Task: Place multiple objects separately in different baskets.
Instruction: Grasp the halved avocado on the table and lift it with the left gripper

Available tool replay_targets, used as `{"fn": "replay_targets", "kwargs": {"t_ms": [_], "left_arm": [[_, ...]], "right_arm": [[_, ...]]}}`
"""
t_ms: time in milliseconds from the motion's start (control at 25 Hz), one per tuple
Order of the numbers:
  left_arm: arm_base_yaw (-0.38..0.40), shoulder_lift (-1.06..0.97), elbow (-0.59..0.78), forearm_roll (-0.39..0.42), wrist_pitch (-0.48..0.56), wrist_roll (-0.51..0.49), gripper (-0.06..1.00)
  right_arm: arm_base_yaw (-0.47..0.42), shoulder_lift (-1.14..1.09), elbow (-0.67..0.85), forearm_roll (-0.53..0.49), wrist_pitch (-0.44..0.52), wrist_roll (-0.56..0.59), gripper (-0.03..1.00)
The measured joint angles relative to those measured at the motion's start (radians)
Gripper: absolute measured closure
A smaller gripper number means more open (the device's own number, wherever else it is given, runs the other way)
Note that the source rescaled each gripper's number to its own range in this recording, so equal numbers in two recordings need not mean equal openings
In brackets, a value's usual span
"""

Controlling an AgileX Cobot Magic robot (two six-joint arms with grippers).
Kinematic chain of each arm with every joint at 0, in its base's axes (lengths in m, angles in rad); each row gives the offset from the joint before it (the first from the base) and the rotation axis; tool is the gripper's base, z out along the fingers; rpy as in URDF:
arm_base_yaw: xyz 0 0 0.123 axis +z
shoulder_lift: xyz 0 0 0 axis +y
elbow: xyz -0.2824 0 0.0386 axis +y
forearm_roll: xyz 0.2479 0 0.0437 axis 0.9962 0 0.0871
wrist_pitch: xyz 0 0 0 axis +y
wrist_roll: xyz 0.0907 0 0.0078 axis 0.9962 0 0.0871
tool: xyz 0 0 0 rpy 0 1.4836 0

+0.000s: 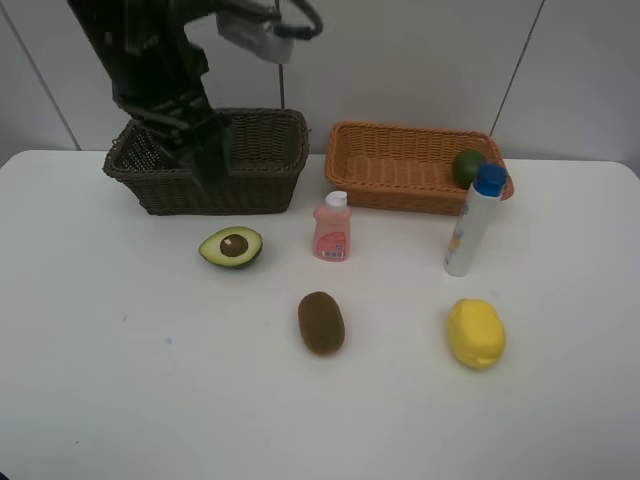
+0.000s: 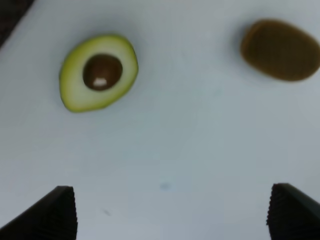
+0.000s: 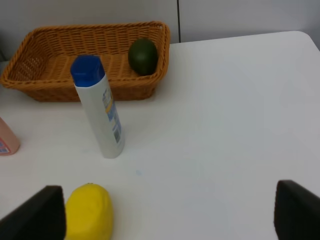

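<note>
On the white table lie a halved avocado [image 1: 231, 247] [image 2: 98, 72], a brown kiwi [image 1: 321, 322] [image 2: 280, 49] and a yellow lemon [image 1: 476, 333] [image 3: 89, 212]. A pink bottle [image 1: 332, 228] [image 3: 7, 140] and a white blue-capped tube [image 1: 473, 222] [image 3: 102, 112] stand upright. A green avocado [image 1: 467, 167] [image 3: 143, 56] rests in the orange-tan basket [image 1: 400, 190] [image 3: 50, 80]. My left gripper [image 1: 205, 155] [image 2: 172, 215] hangs open over the table in front of the dark brown basket [image 1: 250, 190], holding nothing. My right gripper [image 3: 170, 215] is open and empty near the lemon, and the exterior high view does not show it.
The two baskets sit side by side along the back of the white table [image 1: 120, 350], close to the grey wall. The left arm hides part of the dark basket's inside. The pink bottle stands between the baskets' front corners.
</note>
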Motion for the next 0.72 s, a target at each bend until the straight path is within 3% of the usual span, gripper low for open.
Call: {"fn": "replay_targets", "kwargs": {"t_ms": [160,360,600,720], "left_arm": [[0.000,0.057,0.099,0.003,-0.153,0.004,-0.05],[0.000,0.178,0.112,0.026,-0.318,0.001,-0.05],[0.000,0.278,0.113,0.179,-0.439,-0.079,-0.05],[0.000,0.290,0.113,0.209,-0.499,-0.104,-0.05]], "right_arm": [[0.000,0.000,0.000,0.000,0.000,0.000,-0.03],[0.000,0.000,0.000,0.000,0.000,0.000,-0.03],[0.000,0.000,0.000,0.000,0.000,0.000,-0.03],[0.000,0.000,0.000,0.000,0.000,0.000,-0.03]]}}
